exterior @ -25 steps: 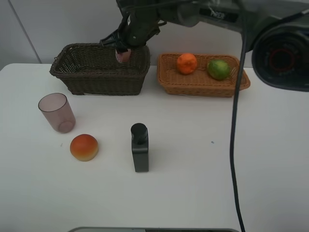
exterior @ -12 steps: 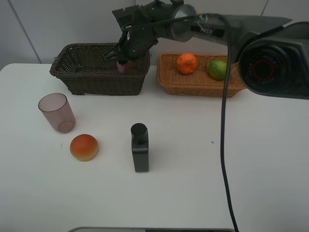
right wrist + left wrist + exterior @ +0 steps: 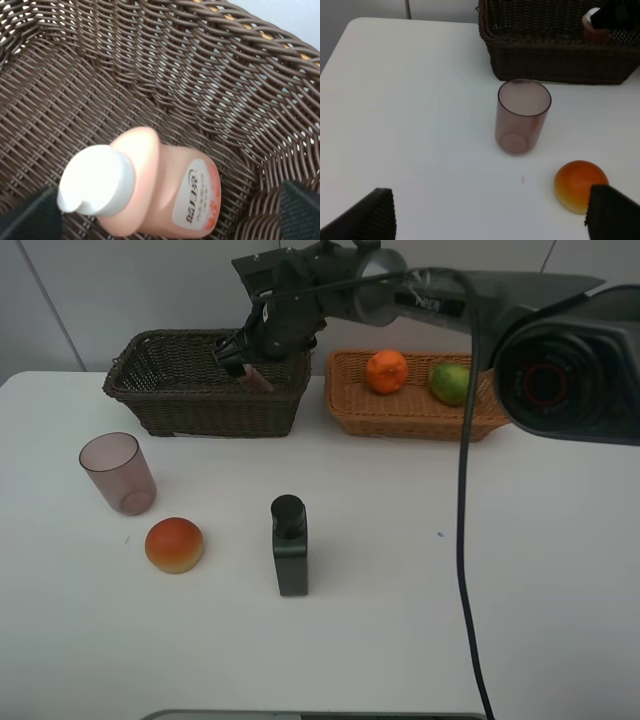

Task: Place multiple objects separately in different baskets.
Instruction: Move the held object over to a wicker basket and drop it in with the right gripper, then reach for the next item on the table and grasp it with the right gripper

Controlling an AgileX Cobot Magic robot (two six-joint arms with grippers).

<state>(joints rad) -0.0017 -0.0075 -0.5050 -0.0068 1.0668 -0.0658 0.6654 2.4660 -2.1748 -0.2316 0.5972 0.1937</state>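
Over the dark brown basket [image 3: 205, 390], back of the bench [image 3: 420, 600]: the right gripper [image 3: 247, 358] had its fingers [image 3: 300, 210] clamped on the pink bottle [image 3: 150, 192] a second ago. They now stand wide, one to each side, touching nothing. The bottle has gone from upright in the grip to tilted inside the basket, at the end nearer the tan basket [image 3: 410, 412].

Reads as a release; that item looks delivered. Orange [image 3: 387, 371] and lime [image 3: 453, 383] already sit in the tan basket. Purple cup [image 3: 118, 473], red-orange fruit [image 3: 174, 545] and black bottle [image 3: 290, 545] are unmoved on the bench, still to sort.

Left gripper [image 3: 490, 215]: fingers [image 3: 370, 217] wide, empty, near cup and fruit.
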